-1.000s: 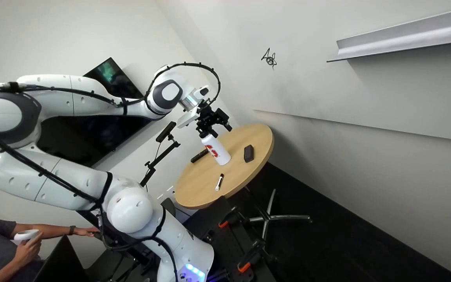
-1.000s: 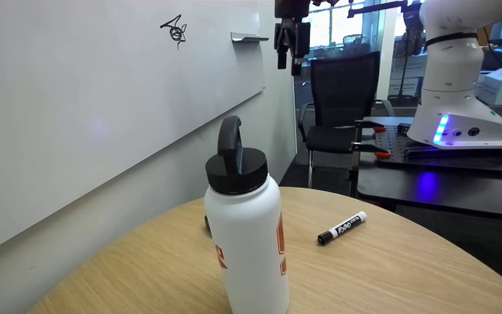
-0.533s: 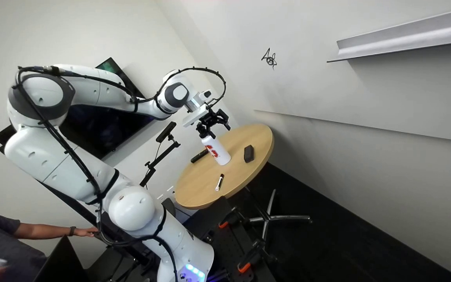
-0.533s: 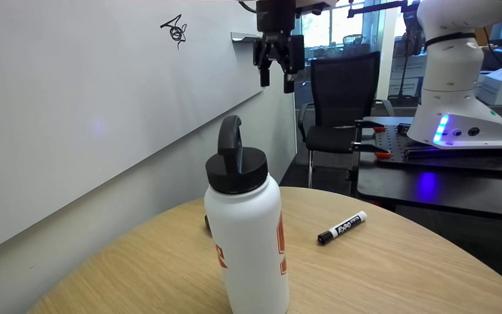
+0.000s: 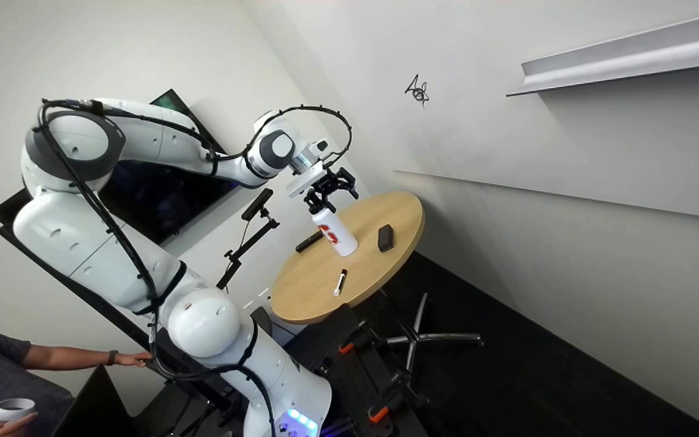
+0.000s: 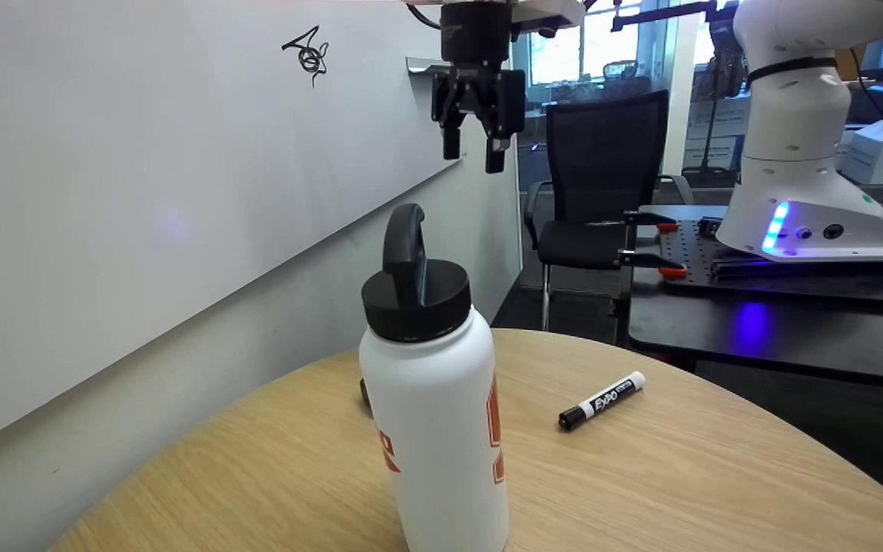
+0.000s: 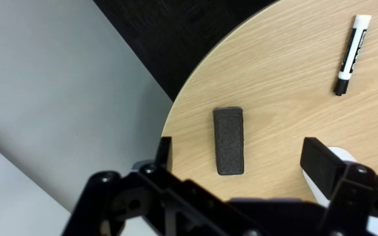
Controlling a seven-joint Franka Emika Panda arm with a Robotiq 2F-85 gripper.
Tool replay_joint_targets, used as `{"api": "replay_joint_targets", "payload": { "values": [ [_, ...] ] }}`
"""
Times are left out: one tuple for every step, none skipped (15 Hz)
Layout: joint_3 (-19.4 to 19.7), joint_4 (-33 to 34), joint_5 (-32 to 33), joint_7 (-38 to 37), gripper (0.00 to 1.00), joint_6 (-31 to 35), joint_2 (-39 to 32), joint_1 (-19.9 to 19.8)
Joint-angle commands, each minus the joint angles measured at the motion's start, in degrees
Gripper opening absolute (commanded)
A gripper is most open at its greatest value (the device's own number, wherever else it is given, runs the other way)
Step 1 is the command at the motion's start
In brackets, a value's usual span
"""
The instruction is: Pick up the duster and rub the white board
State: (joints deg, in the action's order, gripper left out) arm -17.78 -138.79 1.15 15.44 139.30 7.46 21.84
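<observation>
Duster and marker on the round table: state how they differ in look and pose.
Colour: the duster is plain dark, while the marker is white and black with lettering.
Shape: the duster is a broad block; the marker is a slim stick.
Pose: in the wrist view the duster runs nearly straight up and down, while the marker slants, black end lower.
Shared: both lie on the wooden table, apart and not held.

Seemingly an office: white board (image 6: 142,153), chair (image 6: 606,165), wall screen (image 5: 170,203)
</observation>
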Motion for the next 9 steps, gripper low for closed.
{"api": "replay_joint_targets", "payload": {
  "values": [
    [-1.51,4.13,1.51,1.35,1.0,6.05,-7.93,0.2],
    [-1.95,5.34,2.04,1.75,1.0,7.82,-10.39,0.15],
    [-2.23,6.55,2.55,2.13,1.0,9.37,-12.8,0.07],
    [-2.41,7.67,3.59,2.11,1.0,10.79,-15.03,-0.11],
    [-2.47,9.1,4.52,2.37,1.0,11.97,-17.69,-0.29],
    [-2.36,10.46,5.61,2.25,1.0,12.91,-20.16,-0.39],
    [-2.13,11.77,6.86,1.83,1.0,13.8,-22.47,-0.39],
    [-2.01,12.99,7.71,1.88,1.0,14.24,-24.41,-0.4],
    [-1.8,14.18,8.48,1.67,1.0,14.99,-26.49,-0.34]
  ]
}}
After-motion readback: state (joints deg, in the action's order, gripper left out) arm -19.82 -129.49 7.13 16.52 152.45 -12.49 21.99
